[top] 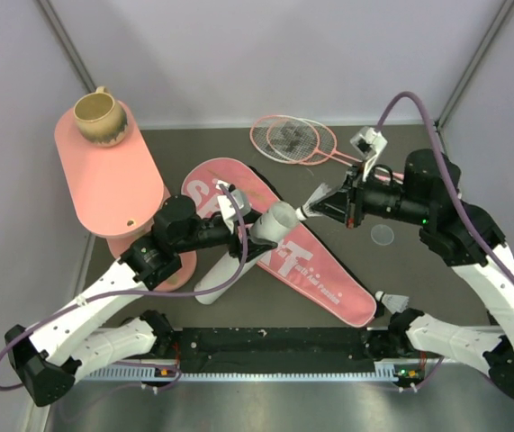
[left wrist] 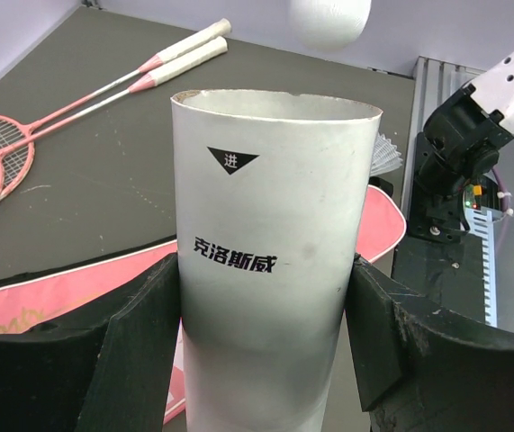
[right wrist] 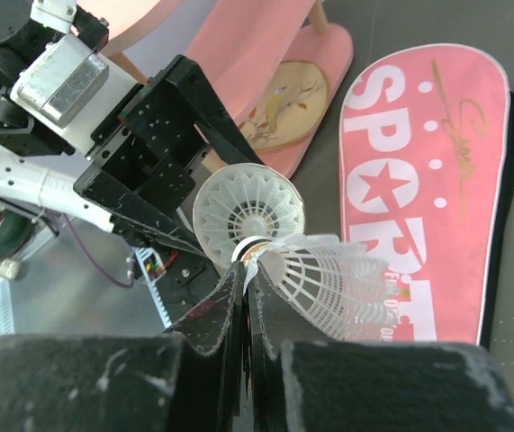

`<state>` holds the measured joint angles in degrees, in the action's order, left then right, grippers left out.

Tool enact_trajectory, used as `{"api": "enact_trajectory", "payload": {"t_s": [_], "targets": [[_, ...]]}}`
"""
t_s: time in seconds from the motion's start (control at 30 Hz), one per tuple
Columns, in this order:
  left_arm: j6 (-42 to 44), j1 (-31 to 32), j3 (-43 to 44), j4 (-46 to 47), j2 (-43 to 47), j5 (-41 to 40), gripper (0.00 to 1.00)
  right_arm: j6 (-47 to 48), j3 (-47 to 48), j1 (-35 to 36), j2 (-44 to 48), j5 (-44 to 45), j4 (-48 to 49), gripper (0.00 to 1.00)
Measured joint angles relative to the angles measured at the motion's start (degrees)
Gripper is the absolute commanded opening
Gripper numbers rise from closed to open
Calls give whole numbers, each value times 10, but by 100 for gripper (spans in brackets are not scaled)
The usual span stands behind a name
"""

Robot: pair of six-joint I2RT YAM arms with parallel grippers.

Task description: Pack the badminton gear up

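Note:
My left gripper grips the long white tube, a finger on each side, and holds it tilted over the pink "SPORT" bag. The tube's open mouth faces right. My right gripper is shut on the skirt of a white shuttlecock, whose cork hangs just off the tube mouth. Beyond the fingertips a round skirt shows end-on. Two pink rackets lie at the back. Another shuttlecock lies at the bag's near right end.
A pink oval tiered table stands at the left with a tan mug on top. A small clear disc lies on the dark mat right of the bag. Grey walls close in the back and both sides.

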<state>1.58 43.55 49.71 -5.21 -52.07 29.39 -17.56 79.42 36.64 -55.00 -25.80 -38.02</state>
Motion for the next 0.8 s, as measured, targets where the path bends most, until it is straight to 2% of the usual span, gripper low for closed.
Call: {"api": "enact_trajectory", "payload": {"t_s": [0.23, 0.33, 0.37, 0.43, 0.47, 0.57, 0.67, 0.8], "targets": [[-2, 1, 0, 0, -6, 13, 3, 6, 13, 53, -63, 9, -5, 0], [-2, 1, 0, -1, -7, 16, 3, 5, 13, 66, -80, 7, -4, 15], [-2, 1, 0, -1, -7, 17, 3, 2, 13, 68, -82, 5, -2, 27], [-2, 1, 0, -1, -7, 17, 3, -4, 13, 70, -84, -5, 4, 39], [-2, 1, 0, -1, -7, 17, 3, -7, 12, 70, -83, -9, 8, 49], [-2, 2, 0, -1, -7, 17, 3, -17, 7, 71, -71, -15, 25, 65], [-1, 2, 0, -1, -7, 17, 3, -24, -4, 71, -43, -3, 29, 69], [-2, 5, 0, -3, -7, 17, 3, -30, -21, 52, -2, 34, 28, 70]]}}
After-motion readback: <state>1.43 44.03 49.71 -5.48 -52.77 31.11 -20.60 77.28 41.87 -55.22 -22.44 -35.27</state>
